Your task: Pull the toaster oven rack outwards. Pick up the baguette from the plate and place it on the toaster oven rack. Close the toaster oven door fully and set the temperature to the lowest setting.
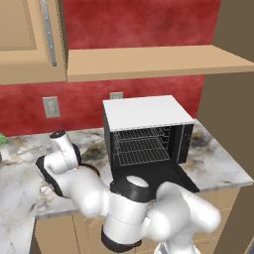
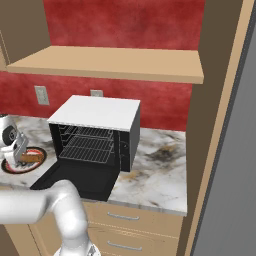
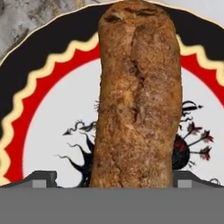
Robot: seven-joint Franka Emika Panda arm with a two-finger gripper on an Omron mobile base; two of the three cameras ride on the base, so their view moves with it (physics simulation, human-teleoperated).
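Nearest to us, in the hand view, the hand [image 3: 111, 179] stands wide open over the baguette [image 3: 138, 96]: its two dark fingertips [image 3: 41, 178] flank the near end of the loaf, one on each side, with nothing yet gripped. We cannot tell whether the tips touch the crust. The baguette lies lengthwise across the plate [image 3: 39, 118], whose white centre carries a dark pattern inside a red ring and a black rim.

In the right base view we see the same hand [image 2: 20, 150] lowered onto the plate [image 2: 11, 167] at the left of the worktop [image 2: 160, 170], with the baguette [image 2: 32, 157] showing as a tan end just beside the fingers. In the left base view the arm covers most of this spot.

Beyond the plate, to its right, stands the oven [image 1: 146, 111], black with a flat white top. Its door [image 1: 168, 176] lies folded down flat in front of the cavity, resting open over the worktop [image 1: 218, 163]. Inside, we see the rack [image 1: 141, 151], a wire grid sitting within the cavity, not drawn out past the opening. The dark control strip [image 1: 186, 141] runs down the oven's right side.

Farthest back, a red wall [image 1: 89, 99] with two outlets [image 1: 50, 106] rises behind the oven, under a tan shelf [image 1: 154, 59].
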